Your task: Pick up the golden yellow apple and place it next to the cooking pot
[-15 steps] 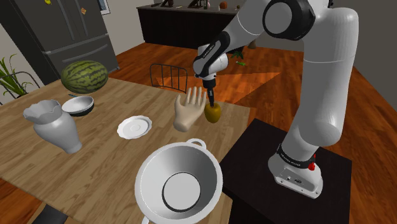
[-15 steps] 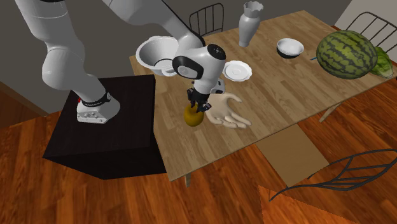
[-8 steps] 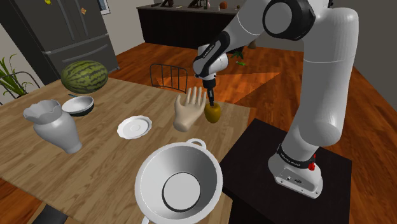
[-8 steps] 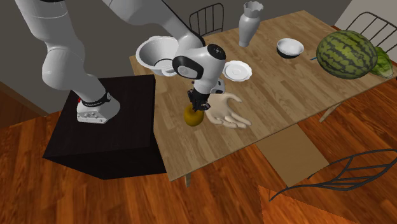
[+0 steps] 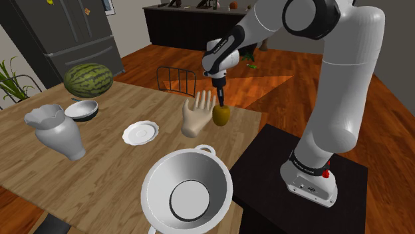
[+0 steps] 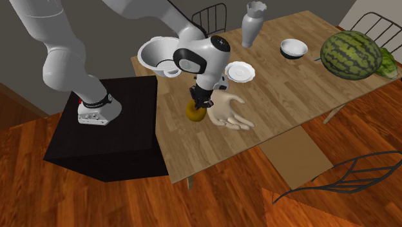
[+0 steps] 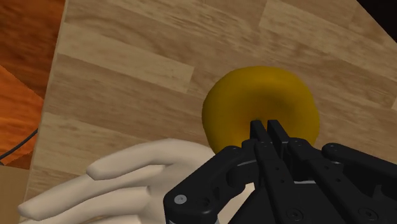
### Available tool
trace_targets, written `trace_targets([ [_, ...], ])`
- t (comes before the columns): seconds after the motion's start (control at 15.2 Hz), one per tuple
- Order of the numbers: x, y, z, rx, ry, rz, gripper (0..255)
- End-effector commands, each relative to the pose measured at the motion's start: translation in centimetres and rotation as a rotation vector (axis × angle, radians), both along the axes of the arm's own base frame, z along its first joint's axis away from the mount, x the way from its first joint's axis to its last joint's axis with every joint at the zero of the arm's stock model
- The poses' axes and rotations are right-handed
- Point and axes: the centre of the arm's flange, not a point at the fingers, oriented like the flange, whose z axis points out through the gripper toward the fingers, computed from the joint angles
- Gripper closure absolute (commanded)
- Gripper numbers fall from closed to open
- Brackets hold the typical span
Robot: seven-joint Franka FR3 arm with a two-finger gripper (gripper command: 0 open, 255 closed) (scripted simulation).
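A white robot arm reaches from its black box stand [image 5: 266, 166] over the near corner of a wooden tabletop [image 5: 100, 173]. Its black gripper [image 5: 220, 103] points straight down onto a golden yellow apple [image 5: 221, 116]. The jaws are drawn narrow, almost together, and pinch the very top of the apple. In the wrist view the gripper [image 7: 268, 127] has its two fingertips side by side against the apple [image 7: 254, 95], with wood grain behind it.

The apple sits at the tabletop edge closest to the stand. Just beside it, touching or nearly so, is a pale model hand [image 5: 196, 119] with its fingers spread. In the second exterior view the gripper [image 6: 198, 103] and apple [image 6: 194, 113] are at the tabletop [image 6: 290, 109] edge facing the stand [image 6: 122, 122], and the model hand [image 6: 229, 113] lies flat next to them.

The cooking pot [image 5: 159, 173], white and open, stands well apart from the apple, farther along the same edge. A small white plate [image 5: 140, 132] lies farther from the stand than the pot and the model hand. Farther off are a white vase [image 5: 56, 129], a small bowl [image 5: 82, 110] and a striped green watermelon [image 5: 88, 80].
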Motion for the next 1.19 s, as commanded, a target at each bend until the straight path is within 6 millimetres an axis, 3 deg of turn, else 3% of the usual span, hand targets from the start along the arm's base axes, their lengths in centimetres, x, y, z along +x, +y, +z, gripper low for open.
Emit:
trace_targets([
  [0.0, -0.1, 0.0, 1.0, 0.000, 0.000, 0.000, 255],
  [1.12, -0.1, 0.0, 10.0, 0.000, 0.000, 0.000, 255],
])
